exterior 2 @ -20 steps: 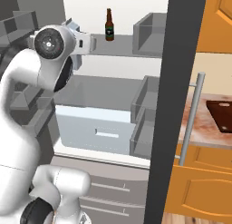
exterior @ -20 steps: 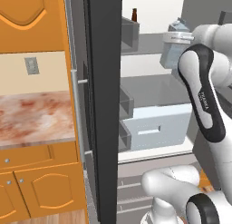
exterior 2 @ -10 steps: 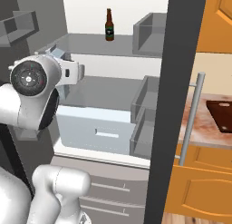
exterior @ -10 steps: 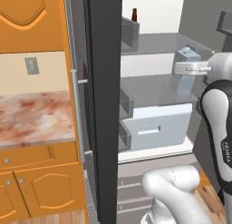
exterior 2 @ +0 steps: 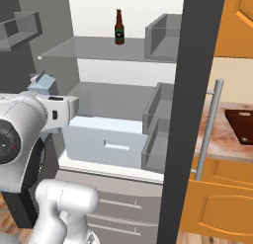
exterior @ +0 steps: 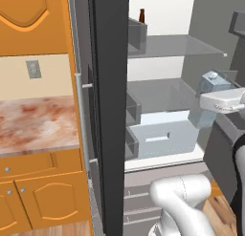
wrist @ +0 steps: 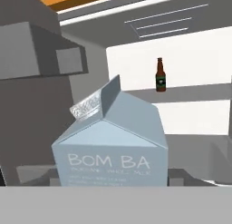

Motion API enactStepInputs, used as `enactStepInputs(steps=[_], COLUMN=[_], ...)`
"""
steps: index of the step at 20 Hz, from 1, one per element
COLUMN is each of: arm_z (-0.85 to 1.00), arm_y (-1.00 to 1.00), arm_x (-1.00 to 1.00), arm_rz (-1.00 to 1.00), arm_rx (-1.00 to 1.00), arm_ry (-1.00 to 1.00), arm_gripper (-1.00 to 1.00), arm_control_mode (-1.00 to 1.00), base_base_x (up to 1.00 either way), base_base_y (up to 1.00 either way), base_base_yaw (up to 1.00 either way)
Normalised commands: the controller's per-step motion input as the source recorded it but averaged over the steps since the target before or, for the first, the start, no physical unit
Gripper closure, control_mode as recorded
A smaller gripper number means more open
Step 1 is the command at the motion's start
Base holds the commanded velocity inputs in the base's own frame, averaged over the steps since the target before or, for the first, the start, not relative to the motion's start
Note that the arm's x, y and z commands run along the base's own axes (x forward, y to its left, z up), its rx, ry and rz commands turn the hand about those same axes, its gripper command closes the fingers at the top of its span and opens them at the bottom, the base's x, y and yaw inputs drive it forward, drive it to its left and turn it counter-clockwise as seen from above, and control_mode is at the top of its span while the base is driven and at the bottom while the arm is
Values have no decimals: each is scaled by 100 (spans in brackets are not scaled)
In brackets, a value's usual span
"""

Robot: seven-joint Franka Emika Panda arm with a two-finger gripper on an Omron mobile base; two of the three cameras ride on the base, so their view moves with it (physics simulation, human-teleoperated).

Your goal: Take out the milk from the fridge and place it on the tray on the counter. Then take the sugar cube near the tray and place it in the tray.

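Your tool [exterior: 205, 107] pinches the milk [exterior: 207, 102] upright so it won't spill, at three o'clock in the left base view, just outside the open fridge [exterior: 162, 94], ready for the tray [exterior 2: 240, 124].

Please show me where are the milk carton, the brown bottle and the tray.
milk carton [wrist: 111, 146]: hand view, front face.
brown bottle [exterior 2: 118, 27]: right base view, body.
tray [exterior 2: 240, 124]: right base view, top surface.
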Motion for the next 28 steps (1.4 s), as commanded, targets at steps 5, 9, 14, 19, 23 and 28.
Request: enactStepInputs(steps=[5,9,14,19,23,28], arm_z=[0,0,0,0,0,0], arm_y=[0,0,0,0,0,0], arm_x=[-40,0,0,0,0,0], arm_rz=[0,0,0,0,0,0], arm_rx=[0,0,0,0,0,0], arm_ry=[0,0,0,0,0,0], arm_gripper=[100,100,100,100,100,100], arm_control_mode=[100,100,100,100,100,100], base_base_x=[-60,-100,-87,-33,-3,0], base_base_y=[0,-2,-58,-100,-100,-100], base_base_yaw=[0,0,0,0,0,0])
